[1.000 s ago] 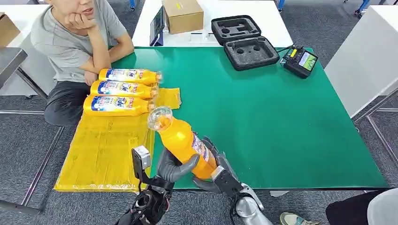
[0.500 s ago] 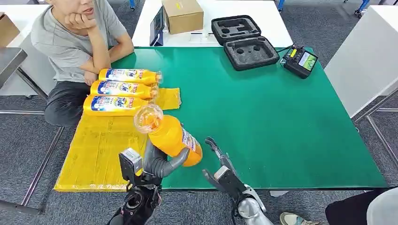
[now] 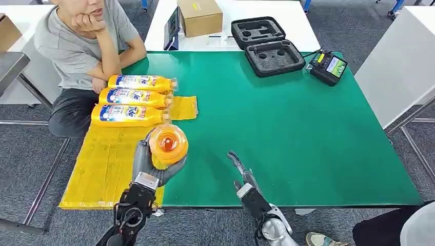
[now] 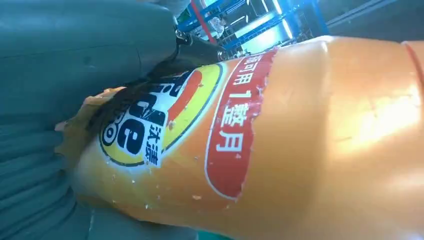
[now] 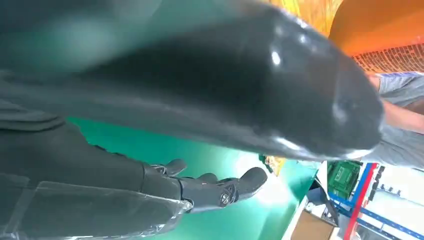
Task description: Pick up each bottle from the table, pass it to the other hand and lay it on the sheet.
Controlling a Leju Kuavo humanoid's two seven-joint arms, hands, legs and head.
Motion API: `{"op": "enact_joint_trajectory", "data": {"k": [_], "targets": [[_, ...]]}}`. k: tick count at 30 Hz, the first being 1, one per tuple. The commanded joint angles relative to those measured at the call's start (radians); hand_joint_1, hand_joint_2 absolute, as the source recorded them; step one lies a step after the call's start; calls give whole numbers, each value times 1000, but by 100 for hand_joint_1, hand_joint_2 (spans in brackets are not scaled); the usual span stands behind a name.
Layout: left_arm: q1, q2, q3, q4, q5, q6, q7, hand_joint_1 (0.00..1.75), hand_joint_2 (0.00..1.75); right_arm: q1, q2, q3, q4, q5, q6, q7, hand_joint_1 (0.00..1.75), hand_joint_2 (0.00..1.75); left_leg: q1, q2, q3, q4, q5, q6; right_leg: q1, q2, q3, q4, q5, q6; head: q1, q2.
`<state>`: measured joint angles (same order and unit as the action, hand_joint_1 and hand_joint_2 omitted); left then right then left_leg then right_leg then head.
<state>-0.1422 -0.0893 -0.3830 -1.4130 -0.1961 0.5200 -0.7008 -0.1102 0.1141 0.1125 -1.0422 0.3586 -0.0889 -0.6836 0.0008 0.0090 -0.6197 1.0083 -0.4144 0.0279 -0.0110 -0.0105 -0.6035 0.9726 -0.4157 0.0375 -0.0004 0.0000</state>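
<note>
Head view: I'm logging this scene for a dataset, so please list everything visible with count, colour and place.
Bottles lying on sheet: three, orange-yellow with labels, side by side at the sheet's far end.
Held bottle: one, orange, cap towards the camera, over the sheet's right edge.
Sheet: one, yellow, on the table's left part.
Table: one, green top.
Foam-lined case: one, black, open, far edge.
Controller: one, black with screen, far right corner.
Cardboard box: one, brown, on the white table behind.
Person: one, grey shirt, seated far left.
Left hand: grey, grips the held bottle.
Right hand: dark, empty, fingers apart, over the table's near edge.
</note>
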Motion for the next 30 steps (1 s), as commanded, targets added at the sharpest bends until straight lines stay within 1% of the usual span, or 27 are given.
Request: {"op": "enact_joint_trajectory", "data": {"k": [1,2,3,4,5,7,10,12,14,15,16,17,18,20,21,23,24,26,27,28,29,30], "targets": [[-35,43,1,21,-3,1,3,169,175,-13,-4,-12,17,0,1,-4,0,0,0,-1,3,0,-1,-1,0,0,3,0,-1,-1,0,0],[-35,43,1,21,-3,1,3,169,175,-13,-4,-12,17,0,1,-4,0,0,0,-1,3,-1,-1,-1,0,0,3,0,-1,-1,0,0],[-43,46,10,37,-50,53,3,173,175,-13,-2,-15,16,-4,-1,-6,0,0,0,0,2,0,0,-1,0,0,2,0,-1,-1,0,0],[-54,56,20,46,-67,67,3,173,175,-14,-1,-17,17,-6,-1,-8,0,0,0,-1,3,0,-1,-1,0,0,3,0,-1,-1,0,0],[-62,79,35,53,-127,77,45,173,175,-15,0,-23,21,-12,-1,-11,0,0,0,-1,2,-1,-1,-1,0,0,2,0,-1,-1,0,0],[-63,107,67,58,-186,73,74,173,175,-16,3,-29,26,-16,1,-15,0,0,1,0,4,-1,-1,-2,0,1,3,0,-1,-2,0,0],[-86,139,79,86,-315,97,111,173,175,-9,5,-44,17,-28,3,-15,0,0,1,1,4,-1,-1,-2,1,2,3,0,-1,-2,0,0],[-105,158,78,109,-410,115,147,173,175,0,4,-53,9,-33,8,-15,0,0,1,-1,5,-1,-1,-2,1,1,4,0,-1,-2,0,0],[-112,176,80,122,-519,129,207,173,175,8,3,-58,6,-41,19,-15,0,0,1,-1,3,-1,0,-1,1,0,2,-1,-1,-1,0,0],[-114,191,85,134,-637,169,252,171,175,10,3,-59,6,-45,27,-15,0,0,1,-2,5,-1,-1,-2,1,0,5,-1,-2,-2,0,0],[-114,197,97,138,-712,178,274,169,175,10,4,-57,7,-46,32,-15,0,0,1,-1,5,-1,-1,-2,1,0,4,0,-1,-1,0,0],[-105,196,149,128,-898,178,339,169,175,3,6,-51,18,-48,43,-15,0,0,1,0,6,-1,-2,-2,1,1,5,0,-2,-2,0,0],[-97,194,169,140,-953,178,356,175,175,-7,10,-48,32,-49,44,-15,0,0,1,1,6,-1,-2,-2,1,3,5,-1,-2,-2,0,0],[-108,205,157,184,-946,168,369,169,175,-15,15,-47,44,-48,42,-15,0,0,1,1,3,-1,0,-1,1,3,2,0,0,-1,0,0],[-120,210,147,205,-943,154,372,175,175,-13,17,-48,41,-49,38,-15,0,0,1,2,6,-1,-1,-2,1,4,4,0,-1,-2,0,0],[-155,210,127,246,-923,134,385,173,175,-3,20,-57,29,-62,41,-15,0,0,1,-1,4,-1,0,-2,1,0,3,0,-1,-1,0,0],[-161,210,122,250,-923,133,394,175,175,2,21,-58,22,-65,44,-15,0,0,1,-1,5,-1,-1,-2,1,0,5,0,-2,-2,0,0],[-163,212,121,252,-938,123,418,171,175,10,21,-54,11,-63,50,-15,0,0,1,-2,3,-1,0,-2,1,-1,2,0,-1,-1,0,0],[-164,213,119,256,-953,120,427,173,175,14,22,-55,4,-64,50,-15,0,0,1,-2,4,-1,0,-2,1,-1,4,0,-1,-2,0,0],[-171,213,113,267,-963,108,431,173,175,22,23,-59,-13,-69,47,-15,0,0,1,-1,2,-1,0,-1,1,0,2,0,-1,-1,0,0],[-176,212,109,278,-964,99,432,169,175,29,23,-62,-26,-74,48,-15,0,0,1,-1,5,-1,-1,-2,1,0,4,0,-2,-2,0,0],[-179,213,105,290,-971,91,435,169,175,34,24,-66,-36,-79,51,-15,0,0,1,-1,4,0,-1,-2,1,0,3,0,-1,-1,0,0]]}}
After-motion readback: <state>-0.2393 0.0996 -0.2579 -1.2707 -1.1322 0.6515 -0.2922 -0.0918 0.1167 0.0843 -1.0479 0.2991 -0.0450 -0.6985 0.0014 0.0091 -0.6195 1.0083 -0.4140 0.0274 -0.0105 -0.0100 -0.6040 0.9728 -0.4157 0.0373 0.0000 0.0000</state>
